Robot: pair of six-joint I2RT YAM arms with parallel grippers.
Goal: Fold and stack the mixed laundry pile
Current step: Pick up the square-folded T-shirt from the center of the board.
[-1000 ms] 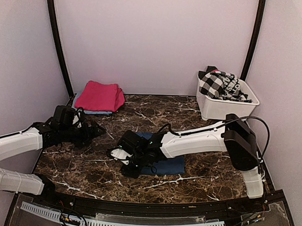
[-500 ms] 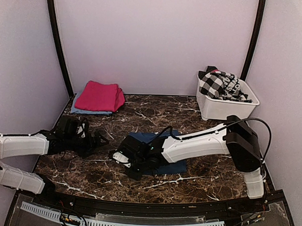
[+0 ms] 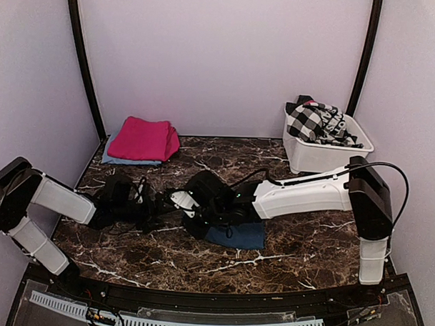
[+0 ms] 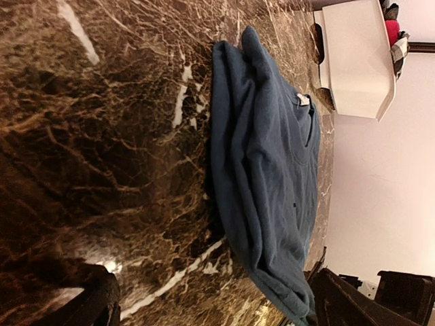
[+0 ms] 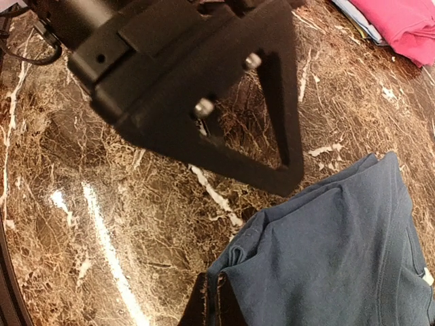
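Observation:
A folded navy-blue cloth (image 3: 238, 234) lies mid-table. My right gripper (image 3: 195, 221) reaches in from the right and is shut on its near-left corner; in the right wrist view, the gripper (image 5: 221, 307) pinches the navy-blue cloth (image 5: 333, 251). My left gripper (image 3: 159, 204) sits low just left of it, open and empty. In the left wrist view the gripper (image 4: 217, 314) faces the cloth (image 4: 265, 163). A magenta-pink cloth (image 3: 143, 138) rests on a light-blue piece (image 3: 121, 160) at back left. A black-and-white checked garment (image 3: 315, 122) fills the tub.
A white plastic tub (image 3: 325, 157) stands at the back right by the wall. The left gripper's black finger frame (image 5: 204, 88) hangs close in front of the right wrist camera. Walls enclose the dark marble table (image 3: 286, 244) on three sides.
My right gripper has shut on the navy cloth's corner and shifted slightly away from the front edge. The left arm has swung lower and rightward, up to the right gripper.

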